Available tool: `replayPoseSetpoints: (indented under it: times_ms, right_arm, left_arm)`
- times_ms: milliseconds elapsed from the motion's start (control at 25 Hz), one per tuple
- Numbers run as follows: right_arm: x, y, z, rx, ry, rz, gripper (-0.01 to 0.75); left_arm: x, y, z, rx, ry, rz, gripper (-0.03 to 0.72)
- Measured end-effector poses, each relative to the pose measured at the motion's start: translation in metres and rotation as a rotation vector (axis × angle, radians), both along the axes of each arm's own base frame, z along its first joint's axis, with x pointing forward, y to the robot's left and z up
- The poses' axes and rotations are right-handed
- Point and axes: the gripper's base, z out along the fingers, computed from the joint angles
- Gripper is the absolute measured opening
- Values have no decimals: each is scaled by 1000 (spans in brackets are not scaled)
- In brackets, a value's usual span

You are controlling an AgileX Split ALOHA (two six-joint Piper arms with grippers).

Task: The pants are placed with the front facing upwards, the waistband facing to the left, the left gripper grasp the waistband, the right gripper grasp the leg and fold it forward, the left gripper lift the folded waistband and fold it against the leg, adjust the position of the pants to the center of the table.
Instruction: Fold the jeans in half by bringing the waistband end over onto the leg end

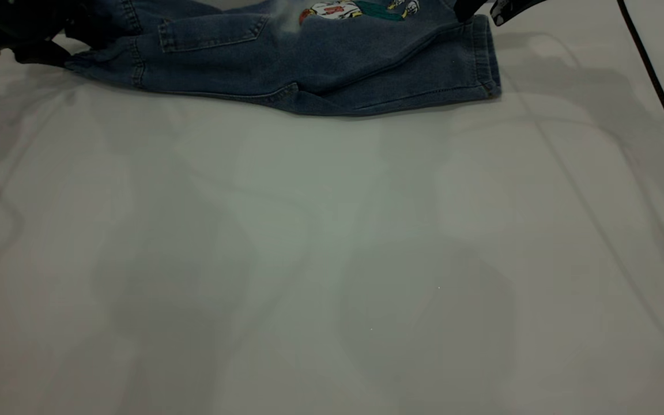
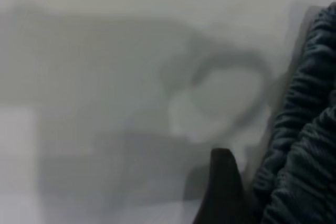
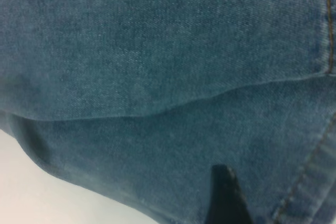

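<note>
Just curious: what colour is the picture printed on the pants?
Mostly white, red and teal green on the blue pants; the print shows best in the exterior view.

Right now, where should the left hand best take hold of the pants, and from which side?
Probably at the waistband, coming from the pants' left end: its gathered, ruffled edge stands thick above the table. The left hand is already there.

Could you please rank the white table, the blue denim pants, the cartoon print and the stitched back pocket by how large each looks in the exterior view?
1. Plain white table, by far the largest.
2. Short blue denim pants.
3. Stitched back pocket.
4. Colourful cartoon print, cut off by the picture's top edge, so its rank below the pocket is unsure.
</note>
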Motion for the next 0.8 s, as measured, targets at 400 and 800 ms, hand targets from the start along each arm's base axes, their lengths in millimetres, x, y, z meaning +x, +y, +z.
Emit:
replayPoseSetpoints:
  times_ms: [400,800]
  right_arm:
    - [4,2,3,46,-29,-41,386]
    - [16,9,12,166,-134,-171,386]
  left_arm:
    - [1,-8,-3,-123,-4,26,281]
    - [0,-16,8,-189,21,-61,66]
